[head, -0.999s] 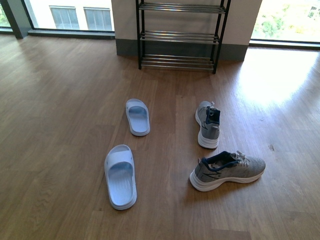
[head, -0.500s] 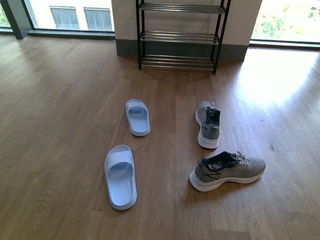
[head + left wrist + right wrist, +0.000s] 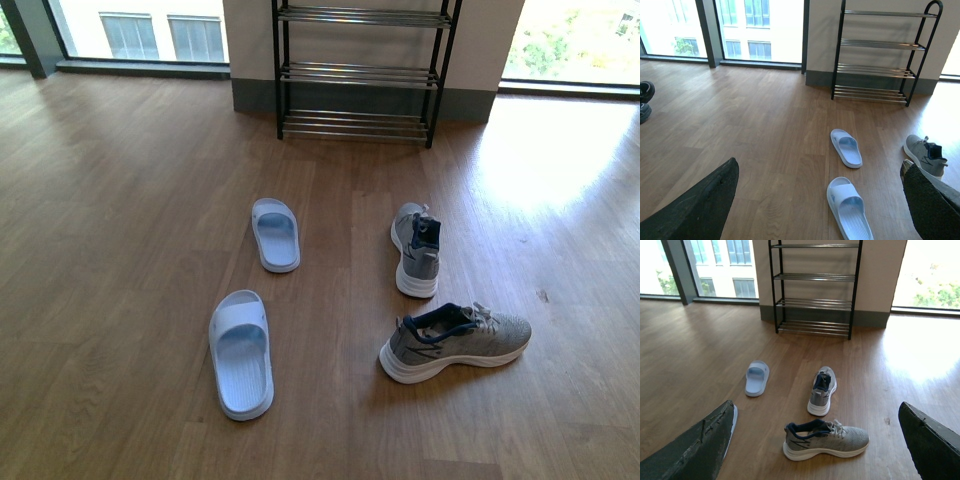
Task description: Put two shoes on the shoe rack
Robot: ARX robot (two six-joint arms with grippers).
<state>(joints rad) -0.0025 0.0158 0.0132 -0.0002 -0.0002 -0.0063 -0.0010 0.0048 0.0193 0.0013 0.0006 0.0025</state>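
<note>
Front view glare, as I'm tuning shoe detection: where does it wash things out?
Front view: sunlight bleaches the brown wooden floor right of the black metal shoe rack; the near grey knit sneaker looks sharp. Right wrist view: same bright patch.

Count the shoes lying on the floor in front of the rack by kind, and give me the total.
Grey sneakers: 2
Pale blue slide sandals: 2
Total: 4 shoes on the floor, none on the shoe rack.

The wood floor (image 3: 120,200) bears blue slides (image 3: 275,233), grey sneakers (image 3: 455,342) and shoe rack (image 3: 360,72).
</note>
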